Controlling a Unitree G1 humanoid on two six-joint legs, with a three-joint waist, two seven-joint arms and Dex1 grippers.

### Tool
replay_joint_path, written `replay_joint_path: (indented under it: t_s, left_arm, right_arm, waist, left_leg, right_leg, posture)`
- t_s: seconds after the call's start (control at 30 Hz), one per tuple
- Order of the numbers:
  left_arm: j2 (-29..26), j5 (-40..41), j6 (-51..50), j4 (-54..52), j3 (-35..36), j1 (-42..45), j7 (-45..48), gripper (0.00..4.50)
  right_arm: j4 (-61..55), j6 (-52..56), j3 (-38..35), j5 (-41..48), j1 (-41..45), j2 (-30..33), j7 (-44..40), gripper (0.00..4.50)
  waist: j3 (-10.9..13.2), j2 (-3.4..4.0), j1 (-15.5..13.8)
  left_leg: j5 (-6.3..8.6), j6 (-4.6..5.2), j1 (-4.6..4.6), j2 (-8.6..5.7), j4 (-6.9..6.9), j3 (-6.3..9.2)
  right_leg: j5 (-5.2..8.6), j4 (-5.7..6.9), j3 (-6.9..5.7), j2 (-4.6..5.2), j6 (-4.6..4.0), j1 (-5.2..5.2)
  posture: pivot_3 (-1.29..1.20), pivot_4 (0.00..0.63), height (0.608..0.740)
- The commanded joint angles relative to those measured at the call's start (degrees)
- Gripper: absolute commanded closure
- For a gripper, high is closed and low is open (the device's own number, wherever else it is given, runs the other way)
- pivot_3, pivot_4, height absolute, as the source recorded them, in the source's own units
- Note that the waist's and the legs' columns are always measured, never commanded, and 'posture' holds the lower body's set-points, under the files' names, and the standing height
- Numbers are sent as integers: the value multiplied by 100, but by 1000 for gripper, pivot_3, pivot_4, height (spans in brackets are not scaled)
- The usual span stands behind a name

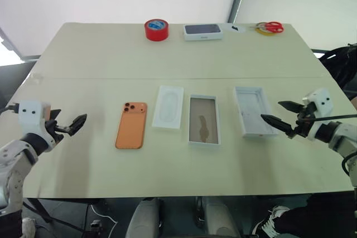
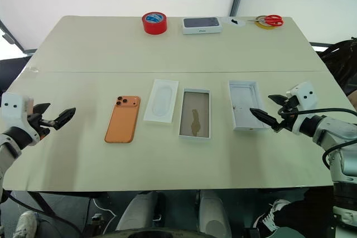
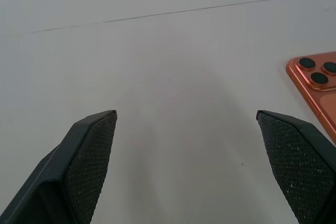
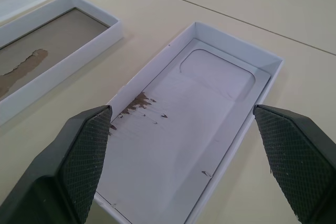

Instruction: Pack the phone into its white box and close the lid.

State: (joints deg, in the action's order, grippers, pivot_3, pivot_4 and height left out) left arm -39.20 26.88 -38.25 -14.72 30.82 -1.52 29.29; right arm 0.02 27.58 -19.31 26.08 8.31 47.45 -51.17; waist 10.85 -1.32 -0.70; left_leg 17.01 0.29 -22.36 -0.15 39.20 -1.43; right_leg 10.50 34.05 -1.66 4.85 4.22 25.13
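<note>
My left gripper (image 1: 78, 122) hangs at the left edge of the frame, fingers spread wide with nothing between them; my right gripper (image 1: 279, 114) hangs at the right edge, equally wide and empty, just beside the lid (image 1: 252, 111).

The phone (image 1: 132, 125) lies camera-side up, left of centre on the table (image 1: 83, 54), apart from everything. To its right comes the flat white insert (image 1: 168, 106), then the white box (image 1: 204, 120) at centre with its tan floor showing, then the lid, open side up.

Nothing is packed yet, so I judge the first grasp is the risky one. The phone is slim and flat on the table; if I close on its long edges too high, my fingertips may slide off and skate it toward the insert. Lowered tilted, it could catch on the box's thin walls and push the light tray aside. The lid lies upside down, so it must be flipped; pinching its low rim may let it twist free. I must also not mistake the insert for the lid.
</note>
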Motion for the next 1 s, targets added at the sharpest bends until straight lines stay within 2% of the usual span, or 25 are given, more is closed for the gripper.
replay_joint_path:
  t_s: [0.03, 0.47, 0.6, 0.77, 0.83, 1.0]
  left_arm:
    - [-64, 47, 40, -214, 213, -49, -34, 42]
    - [147, 143, -120, -526, -162, 217, -258, 42]
    - [493, 244, -377, -812, -719, 748, -543, 42]
    - [865, 272, -991, -1118, -1509, 1302, -939, 42]
    - [1174, 272, -1273, -1096, -1871, 1702, -1195, 42]
    - [1814, 56, -2804, -684, -2339, 2825, -2145, 42]
  right_arm:
    - [-76, -80, -126, 61, 44, 55, -39, 0]
    - [-209, -95, 13, 63, 347, -9, 3, 0]
    - [-205, -63, 322, -20, 732, -103, 78, 0]
    - [-254, -27, 679, -136, 1138, -77, 40, 0]
    - [-472, 68, 935, -213, 1351, -199, 202, 0]
    - [-1194, 576, 1424, -215, 1617, -452, 499, 0]
  waist:
    - [0, 0, 1]
    - [0, 0, -3]
    - [-1, -1, -2]
    - [0, -1, 0]
    - [0, -1, -6]
    - [1, -4, 0]
  left_leg:
    - [0, 0, 0, 0, 0, 0]
    - [0, 0, 0, -1, 0, 0]
    - [-1, -2, 2, -2, 3, 1]
    - [-1, -1, 1, -4, 1, 2]
    - [-2, -1, 1, -5, 2, 2]
    - [-4, -4, 5, -6, 6, 14]
  right_leg:
    - [0, 0, 0, 0, 0, 0]
    - [0, 1, 0, 2, 0, -1]
    - [-3, 4, 0, 1, 1, -4]
    - [-12, 3, 0, -1, 19, -6]
    - [-13, 3, 1, 0, 18, -7]
    - [-15, 7, 0, -8, 24, -16]
  posture:
    - [0, 150, 732]
    - [0, 150, 732]
    - [0, 150, 732]
    - [0, 150, 732]
    - [0, 150, 732]
    - [0, 150, 732]
